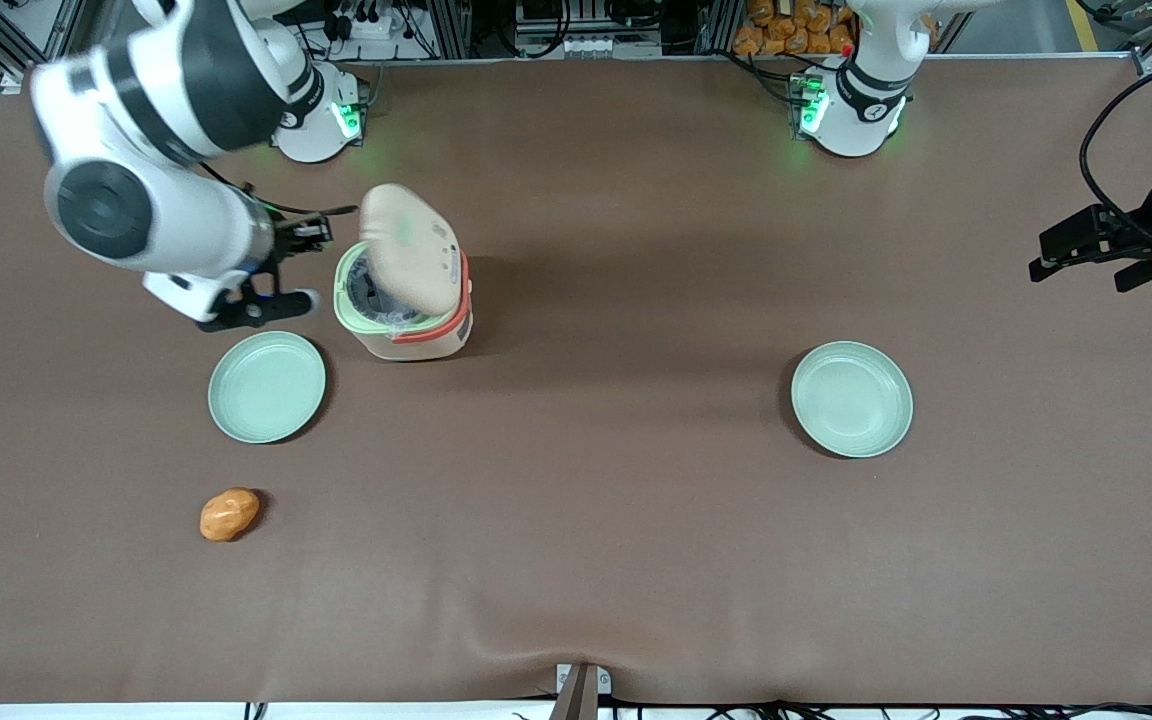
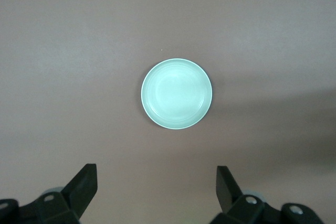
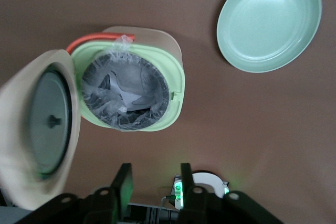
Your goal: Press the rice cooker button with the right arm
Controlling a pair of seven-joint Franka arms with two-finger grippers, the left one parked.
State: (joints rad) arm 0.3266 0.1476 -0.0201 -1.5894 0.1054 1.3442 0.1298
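Observation:
The cream rice cooker (image 1: 428, 343) with its orange-red handle band stands on the brown table. Its lid (image 1: 404, 250) is swung up and open. In the right wrist view the pale green rim (image 3: 177, 74) rings a dark pot lined with crumpled clear plastic (image 3: 126, 95), and the lid's grey underside (image 3: 47, 121) stands beside it. I cannot make out the button on the raised lid. My right arm's gripper (image 1: 311, 232) hovers close beside the cooker, toward the working arm's end. It also shows in the right wrist view (image 3: 155, 167), fingers apart and empty.
A pale green plate (image 1: 266, 387) lies nearer the front camera than the gripper and also shows in the right wrist view (image 3: 269, 22). An orange lump (image 1: 229, 514) lies nearer still. A second green plate (image 1: 851, 399) lies toward the parked arm's end and shows in the left wrist view (image 2: 176, 94).

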